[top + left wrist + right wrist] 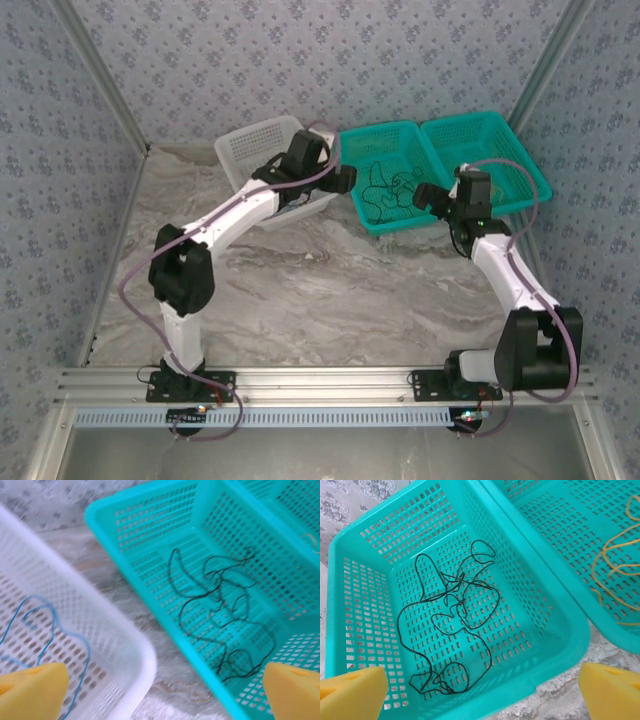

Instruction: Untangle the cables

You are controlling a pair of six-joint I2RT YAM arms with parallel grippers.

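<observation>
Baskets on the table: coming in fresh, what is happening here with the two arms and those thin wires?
Two robot arms seem to be separating thin wires into baskets by colour. A blue wire lies in the white basket, black wires lie looped together in one teal basket, and a yellow wire lies in the other teal basket. The left gripper and right gripper hover open above them, holding nothing.

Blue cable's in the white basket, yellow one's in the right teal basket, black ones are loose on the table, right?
Not the table: the black cables lie inside the left teal basket, as the right wrist view shows. The blue cable and yellow cable are as you said.
</observation>
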